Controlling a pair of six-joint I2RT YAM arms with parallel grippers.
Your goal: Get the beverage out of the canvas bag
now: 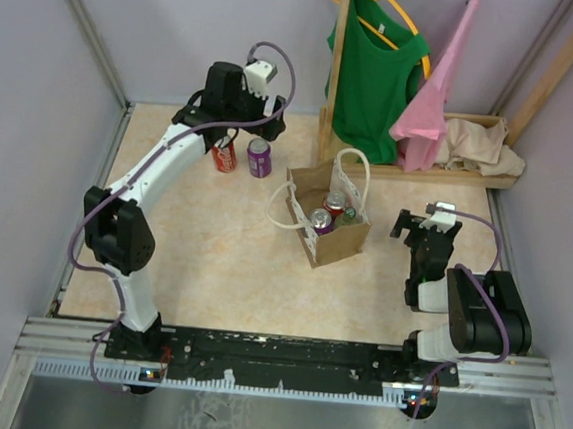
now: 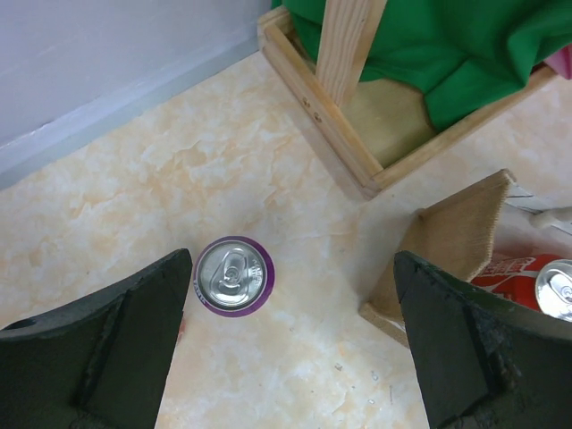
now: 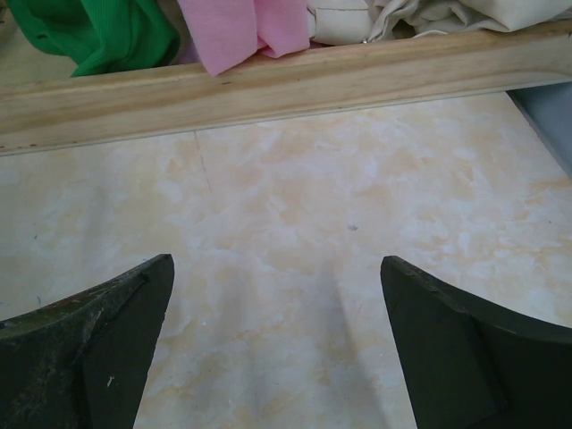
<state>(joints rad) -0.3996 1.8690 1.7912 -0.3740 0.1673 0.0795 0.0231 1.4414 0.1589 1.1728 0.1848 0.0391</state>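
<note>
Two cans stand on the table [image 1: 211, 268]: purple can [image 2: 233, 276] directly beneath the left gripper [image 2: 290, 286], whose jaws are spread wide and hold nothing; red can [image 1: 225, 155] beside it. Canvas bag [image 1: 339, 241], to that gripper's right, upright, cans [image 1: 322, 219] inside. Right gripper [image 3: 277, 286]: fingers parted, empty, bag to its left.

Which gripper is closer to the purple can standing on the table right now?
Left. The left gripper hovers open above the purple can; the right gripper sits far off, on the other side of the canvas bag.
</note>
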